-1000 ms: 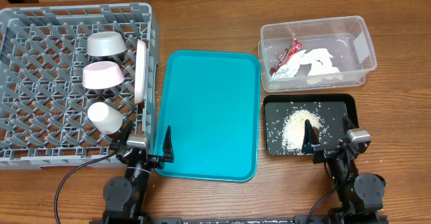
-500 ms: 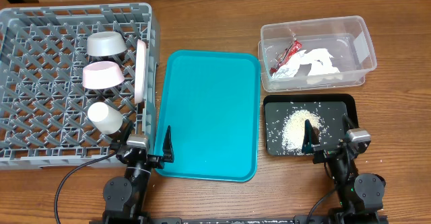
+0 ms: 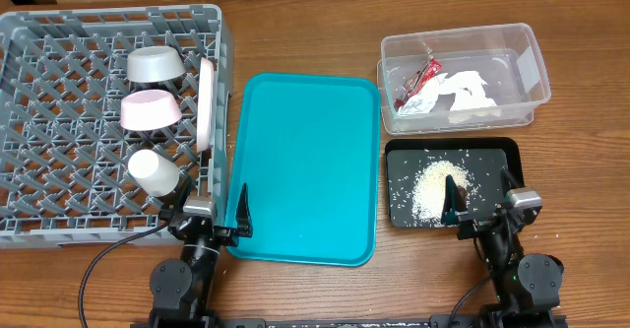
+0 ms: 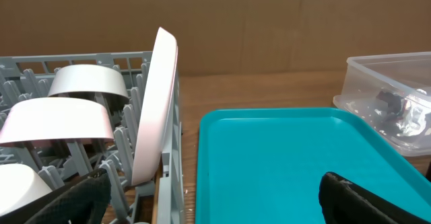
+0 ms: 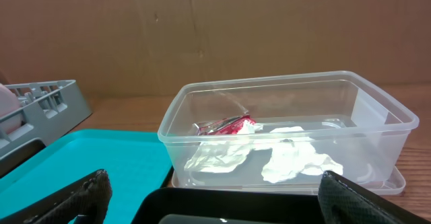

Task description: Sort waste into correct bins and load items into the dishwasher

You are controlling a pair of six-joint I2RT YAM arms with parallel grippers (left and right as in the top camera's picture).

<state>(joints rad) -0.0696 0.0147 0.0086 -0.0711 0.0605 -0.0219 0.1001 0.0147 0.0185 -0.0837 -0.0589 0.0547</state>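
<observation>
Left gripper (image 4: 219, 200) and right gripper (image 5: 215, 200) both spread wide, empty. Plate (image 4: 153, 109) upright in rack (image 3: 59, 170); wrapper (image 5: 225, 125) in tub (image 5: 377, 126).

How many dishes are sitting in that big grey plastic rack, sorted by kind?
Bowls: 2 (whitish-grey bowl, pale pink bowl)
Cups: 1 (small white cup)
Plates: 1 (white round plate, standing on edge)
Total in the grey plastic dish rack: 4
</observation>
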